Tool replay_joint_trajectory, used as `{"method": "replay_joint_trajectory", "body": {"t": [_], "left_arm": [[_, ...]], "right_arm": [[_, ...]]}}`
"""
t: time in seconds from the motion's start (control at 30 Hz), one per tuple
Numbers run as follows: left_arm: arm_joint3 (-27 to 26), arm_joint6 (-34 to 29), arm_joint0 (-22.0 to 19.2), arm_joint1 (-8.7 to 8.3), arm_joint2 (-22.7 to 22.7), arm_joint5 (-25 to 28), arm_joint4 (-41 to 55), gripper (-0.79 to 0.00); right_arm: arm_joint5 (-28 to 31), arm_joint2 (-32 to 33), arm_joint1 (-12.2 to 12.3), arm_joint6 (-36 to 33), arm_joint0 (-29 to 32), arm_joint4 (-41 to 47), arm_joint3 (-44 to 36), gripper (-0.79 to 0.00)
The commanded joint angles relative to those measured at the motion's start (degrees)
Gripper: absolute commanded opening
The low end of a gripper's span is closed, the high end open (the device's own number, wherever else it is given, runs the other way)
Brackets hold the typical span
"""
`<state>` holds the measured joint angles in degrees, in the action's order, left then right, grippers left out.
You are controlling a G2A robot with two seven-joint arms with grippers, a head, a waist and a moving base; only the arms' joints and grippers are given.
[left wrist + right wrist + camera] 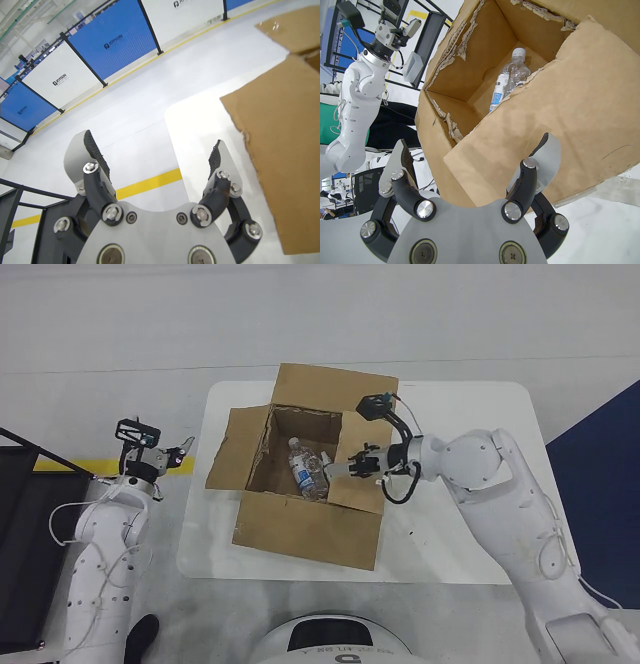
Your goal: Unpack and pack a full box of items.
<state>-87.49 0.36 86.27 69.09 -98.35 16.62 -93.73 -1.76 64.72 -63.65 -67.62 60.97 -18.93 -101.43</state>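
Cardboard makes up the open box (310, 534), which stands near the middle of the white table (470, 544) with its four flaps folded outward and its inner edges torn and ragged. A clear plastic water bottle (510, 75) lies on its side on the box floor, towards the box's right wall. It is crumpled, wears a white and blue label, and its white cap points towards the far side of the box. The right gripper (475, 141) hangs at the box's right-hand flap, close above the middle of the flap's inner edge. Its fingers are spread wide and grasp nothing, and the bottle lies beyond them inside the box; whether a finger touches the flap cannot be made out. The left gripper (153, 137) is held off the left edge of the table, well apart from the box, over the pale floor. Its fingers are likewise released and hold nothing. A yellow floor line (150, 182) runs beneath it, and a black metal rack (20, 544) stands beside the left arm on the side away from the table.
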Motion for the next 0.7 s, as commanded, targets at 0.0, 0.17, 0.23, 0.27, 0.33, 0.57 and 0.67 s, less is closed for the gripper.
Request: {"method": "replay_joint_trajectory", "body": {"t": [0.0,0.17,0.23,0.27,0.33,0.57,0.67], "left_arm": [[2.5,-0.6,-0.8,-0.17,0.2,0.3,-1.5,0.0],[8.8,-1.0,-3.7,-0.34,2.3,0.8,-4.8,0.0],[10.5,-0.2,-5.0,-0.35,3.8,1.9,-5.9,0.0],[11.2,0.2,-5.5,-0.35,4.3,2.3,-6.0,0.0],[12.0,0.2,-6.5,-0.29,5.4,2.3,-6.4,0.0],[12.3,-0.4,-7.8,-0.17,9.2,0.4,-11.2,0.0],[12.6,-0.2,-8.1,-0.2,9.7,0.3,-11.4,0.0]], "right_arm": [[-0.2,-0.2,0.0,0.0,-0.3,-0.3,0.1,0.0],[-0.8,-0.9,0.1,0.1,-0.9,-0.9,0.3,0.0],[-1.0,-1.1,0.1,0.2,-1.1,-0.9,0.4,0.0],[-1.0,-1.3,0.1,0.1,-1.2,-1.0,0.4,0.0],[-1.2,-1.5,0.1,0.1,-1.3,-1.0,0.6,0.0],[-4.5,-2.9,0.1,1.5,-1.7,-3.8,1.8,0.0],[-6.0,-4.1,-0.1,0.7,-2.6,-4.0,3.3,0.0]]}}
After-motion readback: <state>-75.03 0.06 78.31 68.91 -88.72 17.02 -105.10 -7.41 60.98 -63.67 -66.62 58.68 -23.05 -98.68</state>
